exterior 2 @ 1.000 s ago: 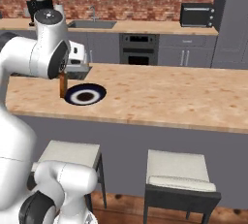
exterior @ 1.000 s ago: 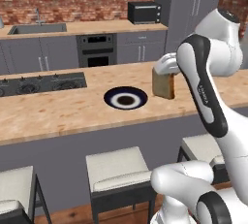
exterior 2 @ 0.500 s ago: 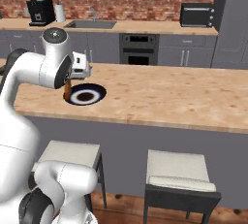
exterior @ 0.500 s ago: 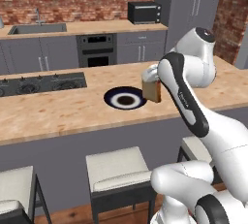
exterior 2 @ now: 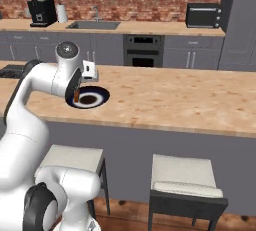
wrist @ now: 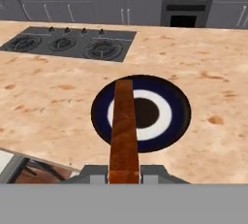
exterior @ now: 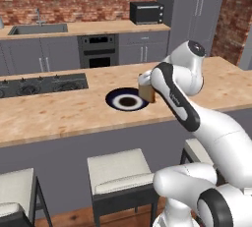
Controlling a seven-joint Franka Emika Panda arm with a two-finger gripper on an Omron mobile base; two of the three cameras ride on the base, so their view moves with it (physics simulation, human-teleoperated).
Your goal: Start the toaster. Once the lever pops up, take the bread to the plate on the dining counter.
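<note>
The gripper (wrist: 124, 172) was closed on the bread (wrist: 124, 128), holding the slice on its edge between the 2 jaws. From the hand view, the slice stood thin side toward the camera, and its long axis ran straight away from the jaws, out over the plate (wrist: 177, 99). The plate lay on the dining counter (wrist: 48, 106), directly ahead of and below the slice, so the far end of the bread seemed to reach the far blue rim of the plate. In the left base view the bread (exterior: 146, 91) hung just beside the plate's (exterior: 114, 98) right rim, apparently above it and not touching.

Compared with 1 second before, the arm had swung the bread lower and nearer to the plate. I judged that only a small move forward and down was left before the release.
</note>
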